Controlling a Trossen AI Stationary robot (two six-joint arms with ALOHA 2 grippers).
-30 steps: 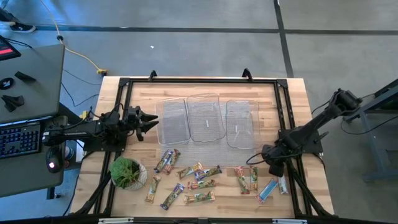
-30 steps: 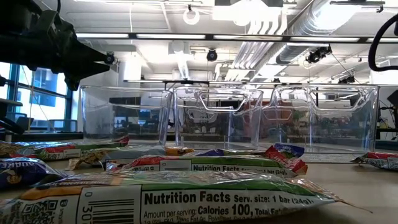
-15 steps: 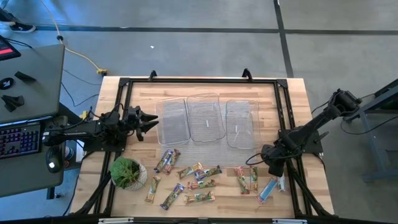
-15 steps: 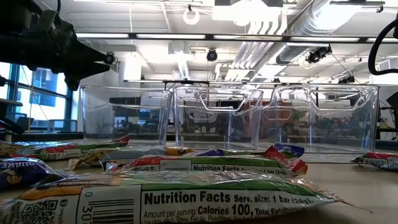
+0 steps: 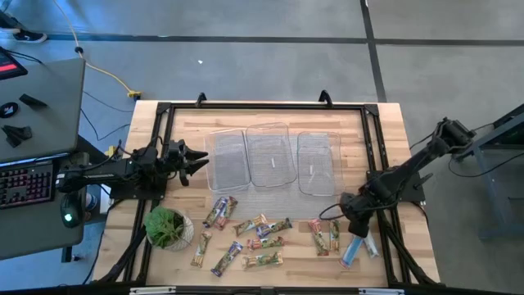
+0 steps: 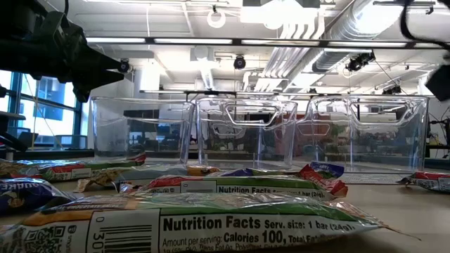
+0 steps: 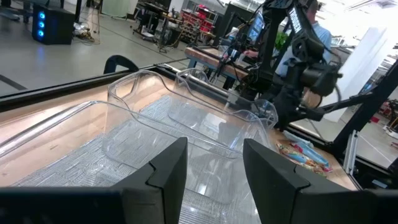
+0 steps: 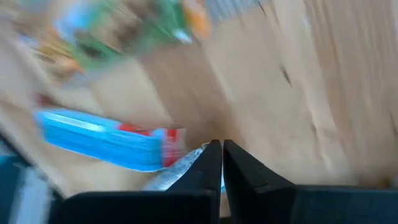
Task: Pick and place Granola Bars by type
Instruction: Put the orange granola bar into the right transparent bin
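Note:
Several granola bars (image 5: pixel 255 233) in green, purple, red-orange and blue wrappers lie flat on the near half of the wooden table; they fill the foreground of the low view (image 6: pixel 211 218). My right gripper (image 5: pixel 345 218) is low over the right-hand group, its fingers shut (image 8: pixel 222 148). A blue bar (image 8: pixel 106 140) and a silvery wrapper end (image 8: pixel 180 169) lie just beside the fingers. My left gripper (image 5: pixel 199 158) waits open (image 7: pixel 214 168) at the left tray's (image 5: pixel 228 160) left side. My right gripper points slanting down at the table beside the silvery bar next to the blue one. I cannot tell whether the shut fingers touch it; the view is blurred and the fingers cover the spot.
Three clear trays (image 5: pixel 271 154) stand side by side at the table's middle far part; they also show in the low view (image 6: pixel 242 130). A potted plant (image 5: pixel 166 227) stands at the near left. A black frame (image 5: pixel 370 139) runs around the table.
My right gripper has moved a little toward the table's left edge, higher over the bars at the near right. The blue and silvery bars have turned a little; the other bars and the trays have stayed where they were.

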